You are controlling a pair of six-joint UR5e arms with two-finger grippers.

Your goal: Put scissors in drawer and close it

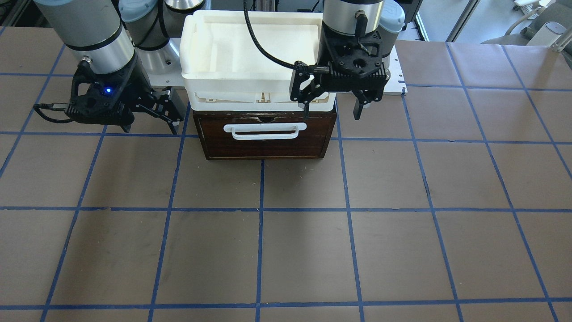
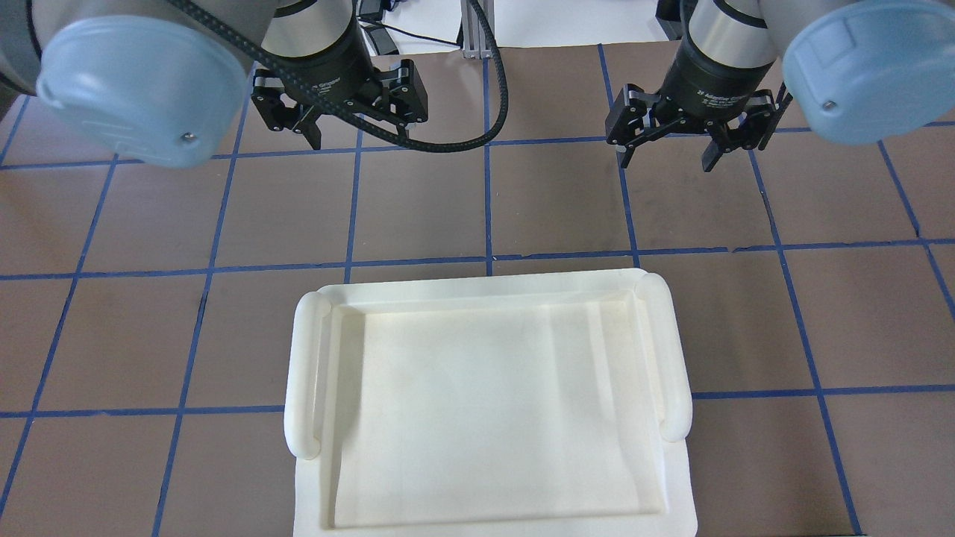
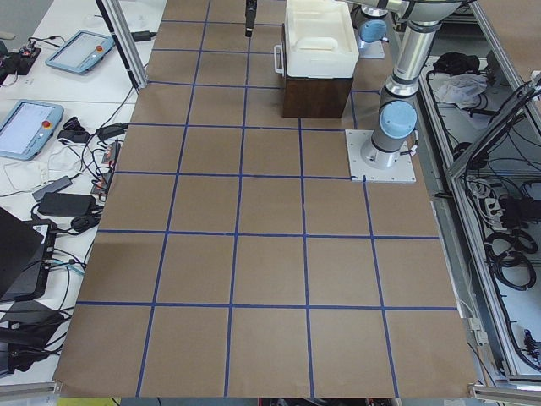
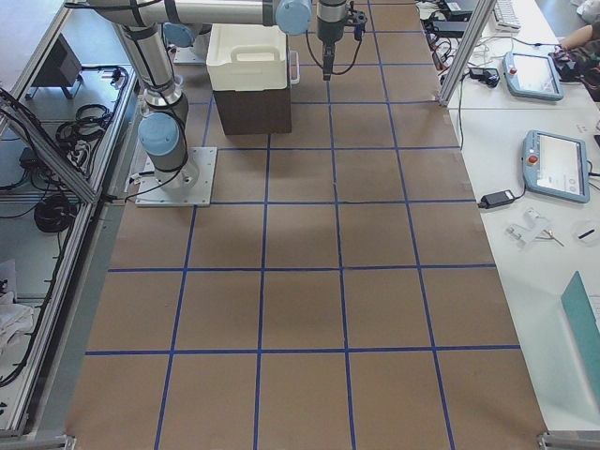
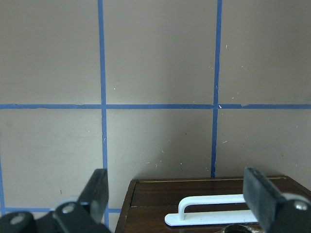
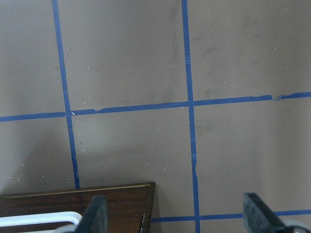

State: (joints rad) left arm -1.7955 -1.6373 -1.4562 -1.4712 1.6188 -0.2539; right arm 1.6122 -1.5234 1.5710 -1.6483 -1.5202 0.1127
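The drawer (image 1: 263, 147) shows its dark brown front and white bar handle (image 1: 265, 131); it looks pushed in flush under the white foam tray (image 1: 250, 49). The scissors show in no view. My left gripper (image 1: 333, 107) is open and empty, hanging just above the drawer's front corner; in the left wrist view the drawer front (image 5: 209, 194) and its handle (image 5: 214, 208) lie between the fingers (image 5: 260, 191). My right gripper (image 1: 149, 127) is open and empty beside the drawer's other end; the right wrist view shows the drawer's corner (image 6: 97, 199). Both grippers also show overhead, left (image 2: 358, 130) and right (image 2: 666, 156).
The foam tray (image 2: 485, 403) hides the drawer box from overhead. The table (image 1: 313, 250) is brown paper with a blue tape grid. A grey arm base plate (image 3: 380, 156) sits near the box. Tablets (image 4: 553, 159) and cables lie on side benches.
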